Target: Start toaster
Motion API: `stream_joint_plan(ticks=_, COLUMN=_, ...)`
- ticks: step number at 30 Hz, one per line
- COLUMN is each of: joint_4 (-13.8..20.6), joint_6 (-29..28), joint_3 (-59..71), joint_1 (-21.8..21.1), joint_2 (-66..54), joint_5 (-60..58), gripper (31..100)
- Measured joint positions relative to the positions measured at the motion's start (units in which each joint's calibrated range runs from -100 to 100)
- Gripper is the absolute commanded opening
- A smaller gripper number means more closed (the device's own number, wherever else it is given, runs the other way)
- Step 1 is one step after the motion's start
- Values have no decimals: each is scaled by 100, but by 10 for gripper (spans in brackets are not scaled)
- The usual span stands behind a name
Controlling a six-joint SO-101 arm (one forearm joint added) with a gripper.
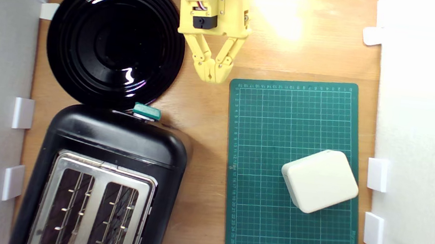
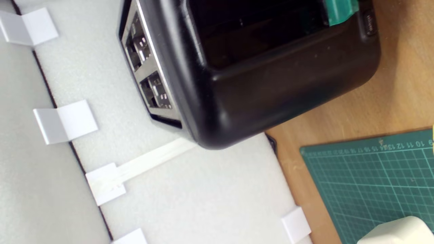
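Yellow gripper (image 1: 214, 75), fingertips pressed together, hangs over bare wood, well apart from the toaster (image 1: 118, 144) and its teal lever (image 1: 146, 111).

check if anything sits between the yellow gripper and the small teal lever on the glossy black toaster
Nothing visible does. The closed yellow gripper hangs over bare wooden tabletop, and that strip runs clear to the teal lever. The round black ribbed plate lies just beside that path, on the exterior view's left.

Black toaster (image 1: 118, 144), teal lever (image 1: 146, 111).
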Motion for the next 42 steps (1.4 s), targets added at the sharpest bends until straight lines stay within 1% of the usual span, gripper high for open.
stream_joint_plan(ticks=3, joint_4=10, joint_6=-32, joint_3=575, joint_1=-36, joint_2=-409, joint_5=9, gripper=313)
stream_joint_plan(ticks=6, joint_4=10, joint_6=-162, joint_3=621, joint_1=0, joint_2=-459, joint_5=9, gripper=313)
stream_joint_plan(ticks=9, joint_4=29, joint_6=-366, joint_3=630, joint_1=-81, joint_2=-450, joint_5=9, gripper=313)
stream_joint_plan(ticks=10, joint_4=96, joint_6=-442, joint_3=630, joint_1=-136, joint_2=-442, joint_5=9, gripper=313)
stream_joint_plan(ticks=12, joint_4=347, joint_6=-630, joint_3=667, joint_1=-199, joint_2=-442, joint_5=9, gripper=313)
stream_joint_plan(ticks=14, joint_4=693, joint_6=-878, joint_3=732, joint_1=-208, joint_2=-434, joint_5=9, gripper=313)
stream_joint_plan(ticks=18, joint_4=1454, joint_6=-1460, joint_3=797, joint_1=-578, joint_2=-442, joint_5=94, gripper=313)
stream_joint_plan(ticks=21, joint_4=1772, joint_6=-1848, joint_3=797, joint_1=-606, joint_2=-442, joint_5=247, gripper=313)
stream_joint_plan(ticks=24, joint_4=1762, joint_6=-2041, joint_3=797, joint_1=-759, joint_2=-442, joint_5=400, gripper=313)
stream_joint_plan(ticks=27, joint_4=1772, joint_6=-2192, joint_3=797, joint_1=-705, joint_2=-442, joint_5=511, gripper=313)
stream_joint_plan(ticks=30, joint_4=1772, joint_6=-2327, joint_3=797, joint_1=-813, joint_2=-442, joint_5=519, gripper=313)
stream_joint_plan(ticks=35, joint_4=1772, joint_6=-2478, joint_3=797, joint_1=-750, joint_2=-442, joint_5=519, gripper=313)
stream_joint_plan(ticks=38, joint_4=1704, joint_6=-2515, joint_3=797, joint_1=-768, joint_2=-442, joint_5=562, gripper=313)
stream_joint_plan(ticks=42, joint_4=1695, joint_6=-2521, joint_3=797, joint_1=-759, joint_2=-442, joint_5=1038, gripper=313)
